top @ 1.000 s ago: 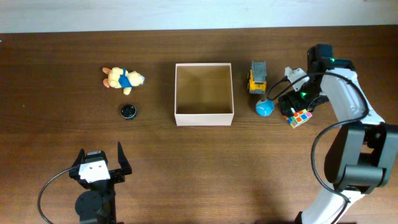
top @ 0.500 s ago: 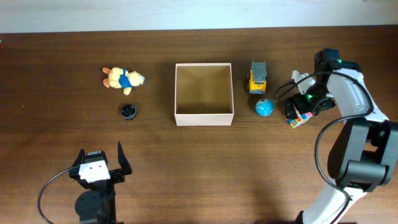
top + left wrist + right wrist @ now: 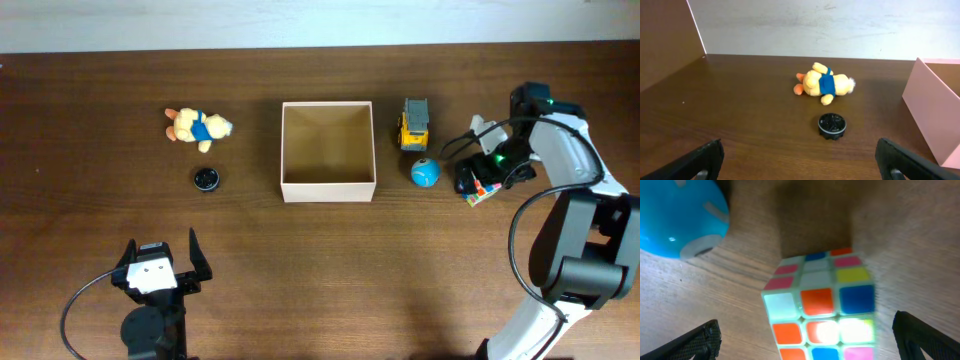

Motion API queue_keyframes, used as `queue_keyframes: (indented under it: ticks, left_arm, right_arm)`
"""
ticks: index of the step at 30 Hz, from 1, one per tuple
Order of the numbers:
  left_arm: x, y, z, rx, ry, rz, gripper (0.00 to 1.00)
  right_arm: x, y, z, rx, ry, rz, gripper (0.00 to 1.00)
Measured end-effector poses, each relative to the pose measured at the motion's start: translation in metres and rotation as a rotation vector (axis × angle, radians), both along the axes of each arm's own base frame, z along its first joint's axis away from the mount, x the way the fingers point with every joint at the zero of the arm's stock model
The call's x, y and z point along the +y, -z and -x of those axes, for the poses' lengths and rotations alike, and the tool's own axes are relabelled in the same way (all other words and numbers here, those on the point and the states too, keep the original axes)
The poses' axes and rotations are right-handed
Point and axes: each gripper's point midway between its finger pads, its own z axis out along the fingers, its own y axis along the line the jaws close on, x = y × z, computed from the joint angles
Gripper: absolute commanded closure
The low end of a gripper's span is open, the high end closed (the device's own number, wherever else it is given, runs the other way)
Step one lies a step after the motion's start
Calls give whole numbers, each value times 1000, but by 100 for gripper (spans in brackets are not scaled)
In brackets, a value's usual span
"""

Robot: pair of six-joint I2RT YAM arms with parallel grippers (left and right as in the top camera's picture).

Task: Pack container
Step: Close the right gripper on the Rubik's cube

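So, nothing packed yet. The container, a square open-topped box of pale cream cardboard, sits upper-centre of the overhead frame on the dark brown wooden worktop w/ its tan inside bare. All five small items lie outside it.

Left of it are a yellow plush bear in a blue top, lying down, and below that a small black round disc. Right of it are a yellow toy truck just beside the upper right corner and a bright blue plastic ball near the lower right corner. Further right is a multicoloured puzzle cube. By my read approx. zero done, five pick-and-drops left.

The right arm comes up from the lower right edge and bends toward frame centre, wrist pointing down at the cube. The right pincer is spread wide, w/ a finger at each lower corner of the wrist view and the cube between them. I see no contact w/ the cube's sides. Looks like the grasp step, not closed yet.

The left arm sits at the lower left, well apart from everything. The left pincer is spread too, holding nothing, facing the bear and disc.
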Motion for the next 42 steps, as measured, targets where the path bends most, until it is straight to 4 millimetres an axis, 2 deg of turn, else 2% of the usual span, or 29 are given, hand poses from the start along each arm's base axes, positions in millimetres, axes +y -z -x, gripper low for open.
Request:
queue_keyframes:
  ticks: [5,10,18,25,33,38,42]
  left_arm:
    - [0,0,0,0,0,0,1]
    - [0,0,0,0,0,0,1]
    - [0,0,0,0,-1,0,1]
    - [0,0,0,0,-1,0,1]
    - [0,0,0,0,0,0,1]
    - [0,0,0,0,0,0,1]
    - [0,0,0,0,0,0,1]
  right_arm:
    - [3,13,10,25,0,-9,5]
    - [4,19,14,35,0,-15,14]
    - [-1,20,4,-6,0,11,20]
    - [-5,20,-5,-43,-2,30,31]
    - [-7,20,-6,-45,0,42,42]
    - [-10,20,-6,-43,1,61,54]
    - [-11,20,-6,-45,1,65,57]
